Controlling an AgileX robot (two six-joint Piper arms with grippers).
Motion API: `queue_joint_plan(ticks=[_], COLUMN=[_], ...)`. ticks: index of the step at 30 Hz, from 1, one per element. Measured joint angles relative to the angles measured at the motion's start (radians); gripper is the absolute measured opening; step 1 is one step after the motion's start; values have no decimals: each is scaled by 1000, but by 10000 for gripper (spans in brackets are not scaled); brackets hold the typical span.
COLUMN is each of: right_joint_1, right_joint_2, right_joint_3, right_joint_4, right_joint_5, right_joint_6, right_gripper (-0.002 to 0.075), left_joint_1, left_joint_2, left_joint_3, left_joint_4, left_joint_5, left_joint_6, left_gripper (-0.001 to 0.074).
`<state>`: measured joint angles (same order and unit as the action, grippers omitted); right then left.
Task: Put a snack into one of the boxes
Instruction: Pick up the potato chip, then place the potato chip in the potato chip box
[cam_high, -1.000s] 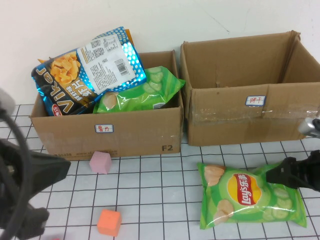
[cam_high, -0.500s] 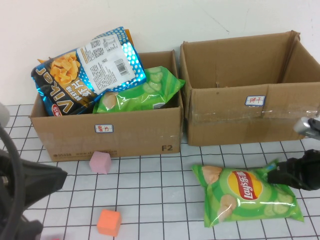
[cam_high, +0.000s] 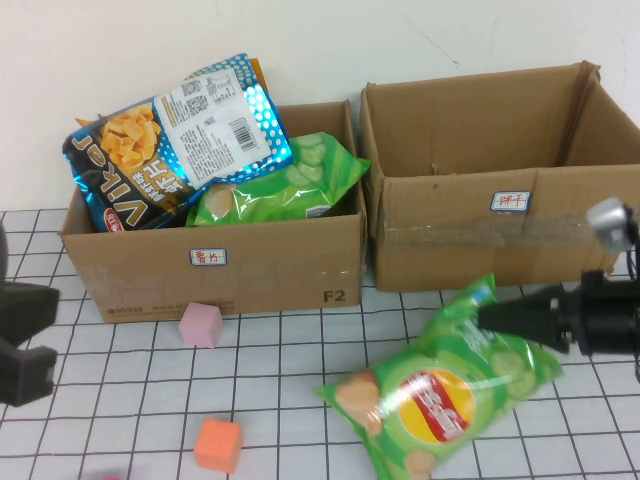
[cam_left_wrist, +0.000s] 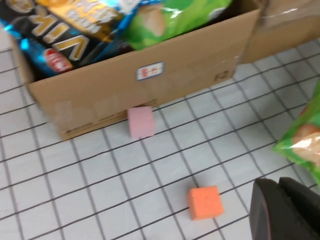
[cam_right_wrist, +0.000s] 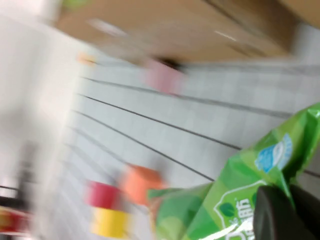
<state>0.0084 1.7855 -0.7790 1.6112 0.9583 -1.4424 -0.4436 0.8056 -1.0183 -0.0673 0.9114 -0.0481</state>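
My right gripper is shut on the top edge of a green chip bag and holds it tilted off the table, in front of the right cardboard box, whose inside looks bare. The bag also shows in the right wrist view, pinched between the fingers, and at the edge of the left wrist view. The left cardboard box holds a blue chip bag and another green bag. My left gripper is shut and empty, raised at the near left.
A pink cube lies against the left box's front. An orange cube lies nearer on the gridded table. The right wrist view shows red and yellow blocks past the orange one. A white wall stands behind the boxes.
My right gripper has lifted the green bag by its edge: it lay flat, now it hangs tilted and has swung left. The left arm has moved a little to the left.
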Motion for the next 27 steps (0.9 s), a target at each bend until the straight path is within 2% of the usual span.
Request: queue_joint_plan(ticks=[5, 16, 21, 27], right_joint_1=[0, 0, 13, 116], right_joint_2=[0, -66, -149, -136], right_joint_3=[0, -33, -201, -490], right_joint_4=[73, 75, 73, 73], right_joint_5=[159, 177, 175, -19], right_joint_6=[-50, -45, 43, 86], right_gripper=[5, 3, 3, 3], left_joint_1=[0, 0, 0, 0], left_joint_2=[0, -32, -111, -203], left_joint_3=[0, 0, 38, 143], left_joint_4=[31, 67, 112, 114], left_joint_5=[22, 66, 77, 62], left_joint_6=[-30, -65, -117, -160], left_gripper=[-1, -1, -1, -1])
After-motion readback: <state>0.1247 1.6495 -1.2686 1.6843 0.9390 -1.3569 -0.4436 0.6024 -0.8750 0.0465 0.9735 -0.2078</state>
